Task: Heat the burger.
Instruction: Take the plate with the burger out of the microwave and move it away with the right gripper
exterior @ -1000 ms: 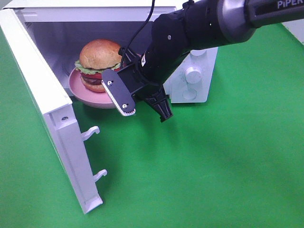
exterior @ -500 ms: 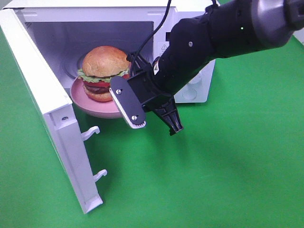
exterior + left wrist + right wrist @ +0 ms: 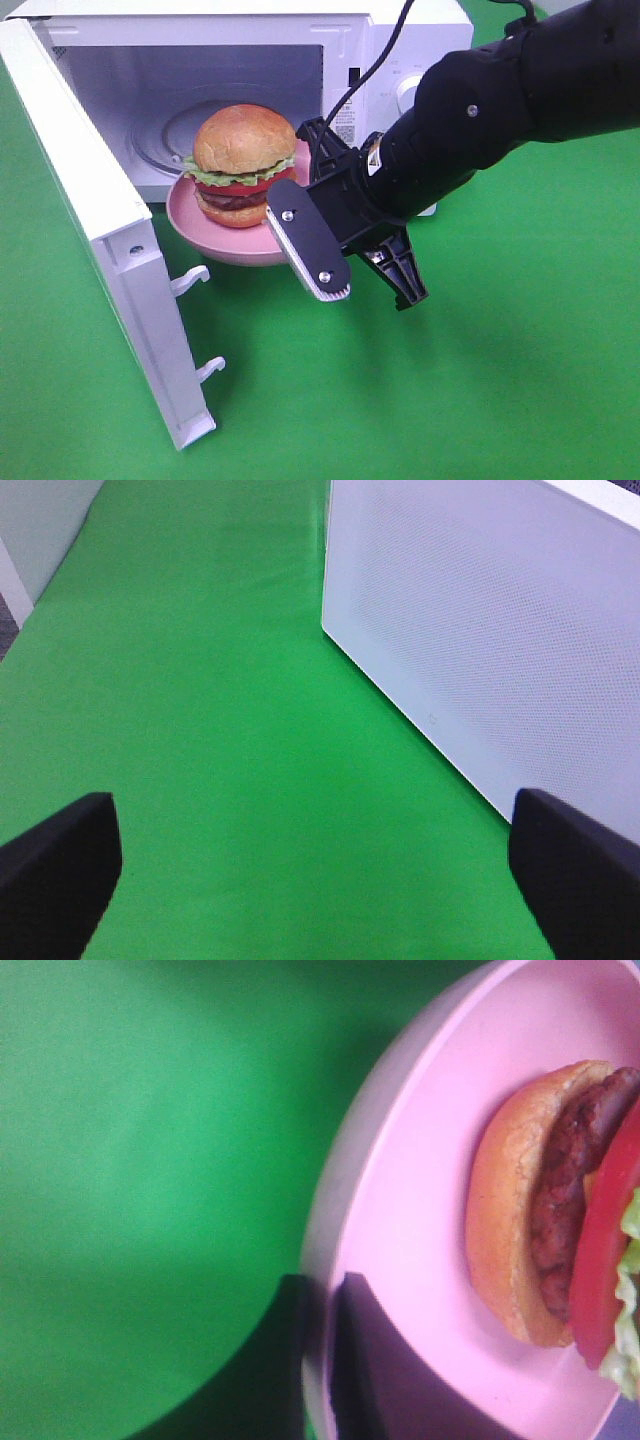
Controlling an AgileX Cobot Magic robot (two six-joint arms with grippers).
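On the far left, the microwave door (image 3: 100, 240) stood swung fully out, so the cavity was free to reach from the front. Your left end effector (image 3: 300, 865) was released, its two fingers spread wide. It hovered well above the green worktop (image 3: 480, 400) beside the outer face of that door and held nothing. I judge it was parked there to stay clear of the other arm, and perhaps to be ready for the door.

Moving to the right, the microwave (image 3: 240, 90) showed an empty cavity with its glass turntable (image 3: 175, 140) bare. The burger (image 3: 243, 165) sat upright in the middle of the pink plate (image 3: 215, 240), and the plate was at the mouth of the opening, over the front edge and not resting on the turntable. It looked level, which kept the burger from sliding.

Further right, your right end effector (image 3: 335, 262) was clenched on the near rim of the plate. In the right wrist view a dark finger (image 3: 355, 1360) lay over the inside of the rim, with the bun close beside it. You gripped the plate and not the burger, probably so the soft bun was not squeezed.

By my judgement the burger was being taken out of the microwave, because the plate was moving outward in that rim grip.
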